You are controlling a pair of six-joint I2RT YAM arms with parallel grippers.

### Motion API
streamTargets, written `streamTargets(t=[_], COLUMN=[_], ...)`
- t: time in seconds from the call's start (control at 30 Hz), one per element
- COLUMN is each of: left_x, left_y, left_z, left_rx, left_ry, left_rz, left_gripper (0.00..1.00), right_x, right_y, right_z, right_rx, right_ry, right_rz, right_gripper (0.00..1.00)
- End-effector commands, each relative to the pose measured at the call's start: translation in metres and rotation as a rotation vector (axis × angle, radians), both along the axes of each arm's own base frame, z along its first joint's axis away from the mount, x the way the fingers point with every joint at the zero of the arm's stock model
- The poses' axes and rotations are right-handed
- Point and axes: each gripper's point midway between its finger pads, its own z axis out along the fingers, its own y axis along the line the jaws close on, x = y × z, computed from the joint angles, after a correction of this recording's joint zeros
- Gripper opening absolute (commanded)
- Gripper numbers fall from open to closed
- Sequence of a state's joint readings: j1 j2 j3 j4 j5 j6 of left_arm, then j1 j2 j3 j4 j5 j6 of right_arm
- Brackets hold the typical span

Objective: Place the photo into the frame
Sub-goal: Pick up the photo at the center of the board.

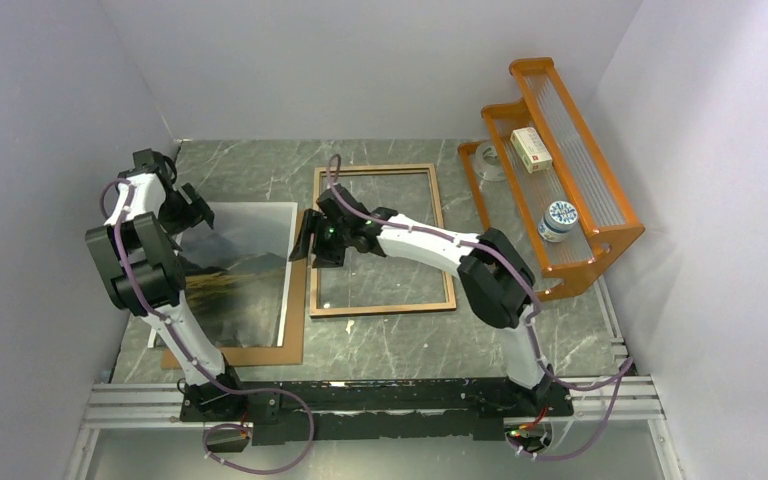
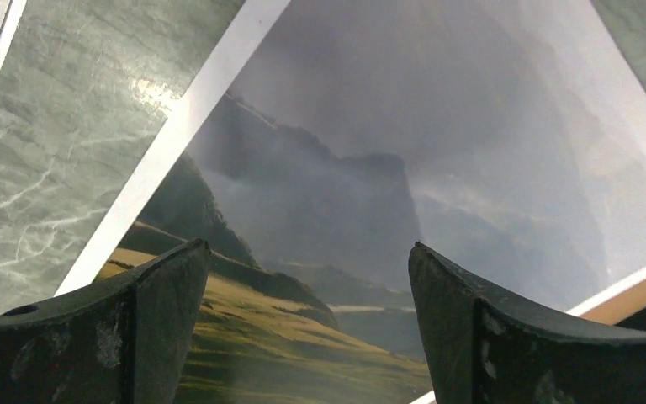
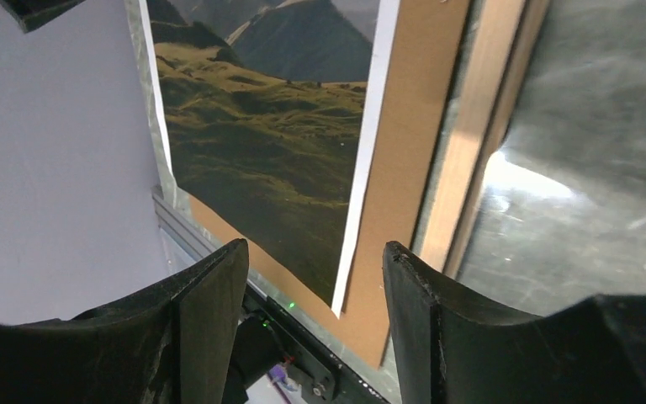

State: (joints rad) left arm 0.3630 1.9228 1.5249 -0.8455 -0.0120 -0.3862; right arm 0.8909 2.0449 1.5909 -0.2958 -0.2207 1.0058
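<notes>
The left pincer (image 1: pixel 198 207) hangs spread wide over the far left corner of the photo (image 1: pixel 245 270), pinching nothing. The print lies flat, picture side up, directly beneath it. The photo's long axis runs from the arm bases toward the far wall, with misty sky at the far end and yellow-green hills at the near end. It rests on a brown backing board (image 1: pixel 280 352) that shows past its near and right edges. The right pincer (image 1: pixel 310 240) is also spread and empty, hovering over the photo's right edge. Just to its right the frame (image 1: pixel 375 169) lies on the desk (image 1: pixel 410 345), with no back in it, its long axis parallel to the photo's.
</notes>
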Motion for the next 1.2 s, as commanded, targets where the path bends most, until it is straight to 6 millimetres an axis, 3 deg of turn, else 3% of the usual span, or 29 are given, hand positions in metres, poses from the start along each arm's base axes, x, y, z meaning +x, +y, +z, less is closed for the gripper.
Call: streamTargets(t=[0.0, 0.2, 0.57, 0.77, 0.97, 1.17], left_x=[0.013, 0.007, -0.013, -0.019, -0.035, -0.060], left_y=[0.004, -0.019, -0.012, -0.014, -0.030, -0.037], left_z=[-0.002, -0.023, -0.048, -0.055, -0.063, -0.073], left_rx=[0.002, -0.110, -0.080, -0.090, -0.163, -0.176], left_ry=[-0.041, -0.051, 0.067, 0.090, 0.141, 0.227], left_rz=[-0.045, -0.057, 0.001, 0.043, 0.112, 0.166], left_gripper=[0.92, 0.82, 0.74, 0.64, 0.52, 0.49], right_x=[-0.019, -0.048, -0.092, -0.099, -0.109, -0.087], right_y=[0.027, 0.038, 0.060, 0.064, 0.062, 0.075], right_z=[0.013, -0.019, -0.059, -0.082, -0.106, -0.100], right_rx=[0.015, -0.052, -0.164, -0.183, -0.204, -0.048], right_ry=[0.038, 0.189, 0.272, 0.308, 0.353, 0.279], right_rz=[0.036, -0.005, -0.033, -0.054, -0.069, -0.053], right_gripper=[0.63, 0.62, 0.70, 0.68, 0.64, 0.64])
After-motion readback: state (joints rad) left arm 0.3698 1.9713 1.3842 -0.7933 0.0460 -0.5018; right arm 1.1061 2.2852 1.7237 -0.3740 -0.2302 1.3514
